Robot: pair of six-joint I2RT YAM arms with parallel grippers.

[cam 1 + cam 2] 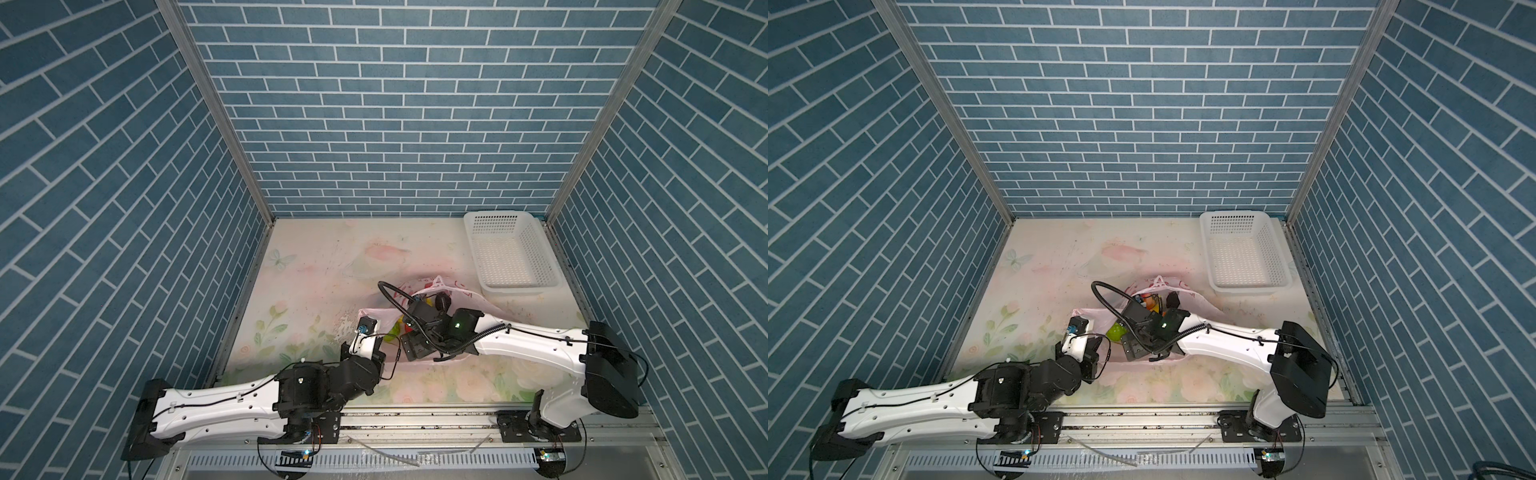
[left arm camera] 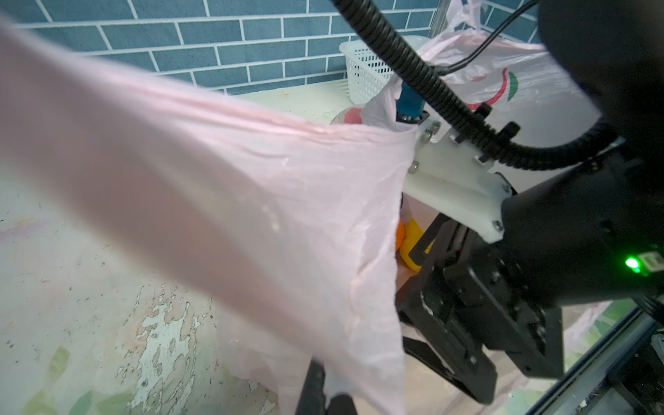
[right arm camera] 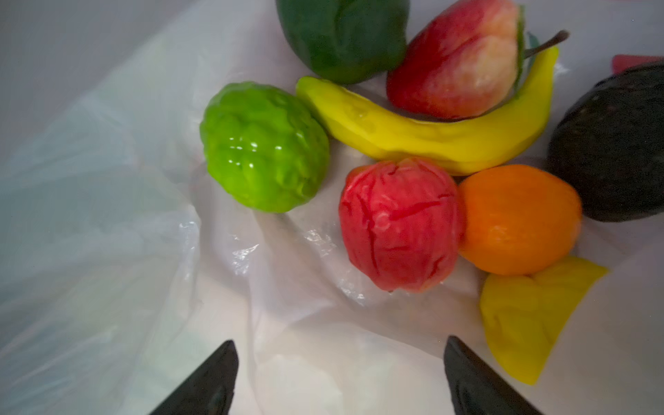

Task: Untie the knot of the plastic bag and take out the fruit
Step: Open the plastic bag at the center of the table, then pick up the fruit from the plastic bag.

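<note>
Wallpaper printed as blue brick is wrapping three sides of the cell, with aluminium posts standing at the far corners. The desk is wearing a pale floral print with a butterfly, and its coating is flaking in patches beside the bag. A white perforated basket is sitting in the far right corner. The plastic bag is lying just in front of it, right of the middle. Its red and green print is showing no letters I can read. My left pincer is pinching the bag's rim tight, stretching the pink film. My right pincer is hanging open inside the bag above the fruit, gripping nothing.
</note>
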